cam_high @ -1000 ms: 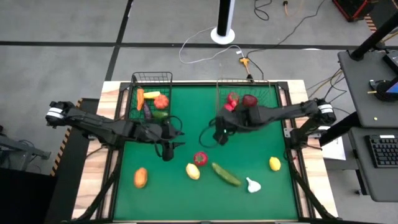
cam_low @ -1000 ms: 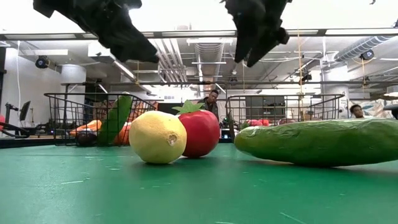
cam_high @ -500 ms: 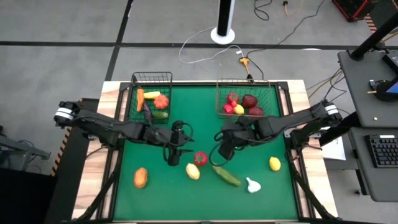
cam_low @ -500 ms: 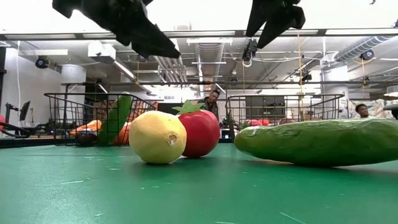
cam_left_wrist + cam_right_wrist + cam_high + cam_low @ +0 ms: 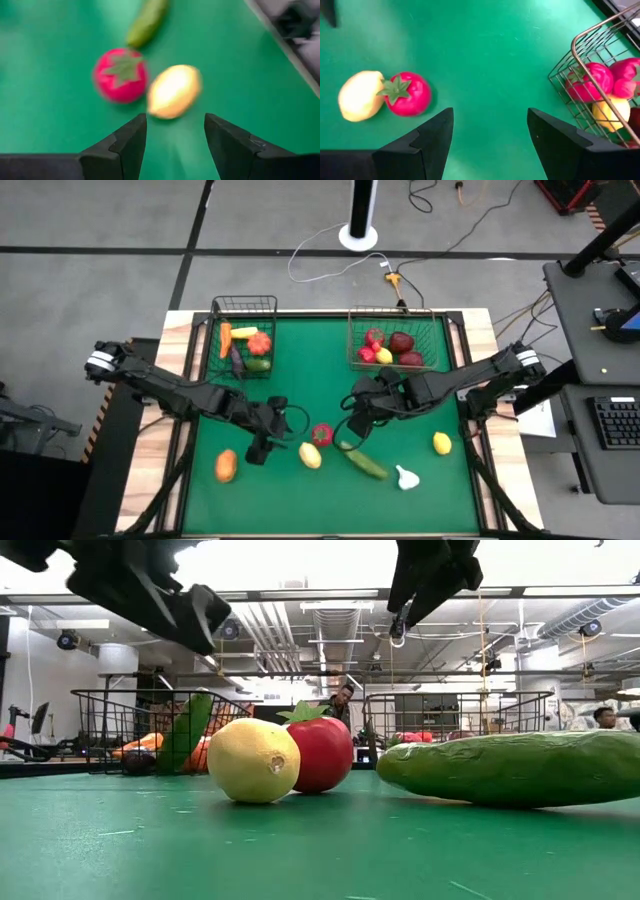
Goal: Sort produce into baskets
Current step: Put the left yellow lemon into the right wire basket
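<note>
We counted six pieces loose on the mat: an orange fruit (image 5: 226,465), a lemon (image 5: 310,455), a tomato (image 5: 322,434), one cucumber (image 5: 363,461), one garlic (image 5: 406,477) and a second yellow fruit (image 5: 442,443). Two baskets stood at the far edge, the dark basket (image 5: 243,304) and the wider basket (image 5: 392,311), both holding produce. The left gripper (image 5: 172,135) and right gripper (image 5: 490,130) hovered with jaws apart, holding nothing.

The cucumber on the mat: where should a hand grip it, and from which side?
Likely across the middle of the cucumber, from straight above. It lies flat and long on the mat, slanted, nothing touching its flanks, so fingers set crosswise to its length should span the narrow width.
</note>
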